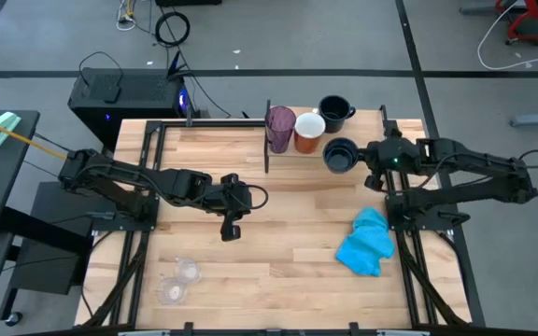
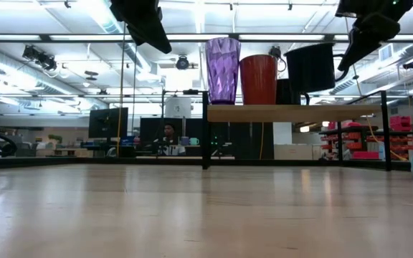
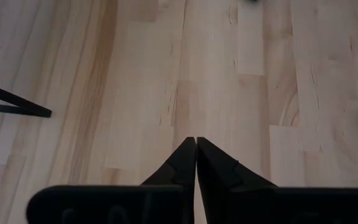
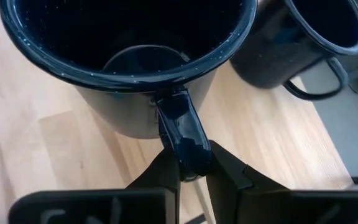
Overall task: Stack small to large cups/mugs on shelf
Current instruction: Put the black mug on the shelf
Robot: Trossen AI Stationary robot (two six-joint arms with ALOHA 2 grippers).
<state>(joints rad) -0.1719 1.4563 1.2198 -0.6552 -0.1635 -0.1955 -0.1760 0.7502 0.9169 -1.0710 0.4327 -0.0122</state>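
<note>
Right wrist view: right gripper (image 4: 188, 163) pinches the handle of a navy mug (image 4: 129, 62) just above the shelf (image 1: 344, 173) near its right end; the second navy mug (image 1: 334, 112) sits at the back edge. Purple tumbler (image 1: 280, 129) and orange mug (image 1: 308, 132) stand at the shelf's left end. Left gripper (image 3: 196, 146), jaws closed and empty, hangs over the tabletop (image 1: 278, 243) centre. Two clear cups (image 1: 180, 280) rest near its front-left corner.

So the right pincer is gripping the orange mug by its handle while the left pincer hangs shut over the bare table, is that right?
Not quite. The right pincer is shut on the handle of a dark navy mug, not the orange mug, which stands untouched on the shelf beside the purple tumbler. The right wrist view shows this. The left pincer does hang shut over the bare table.
</note>
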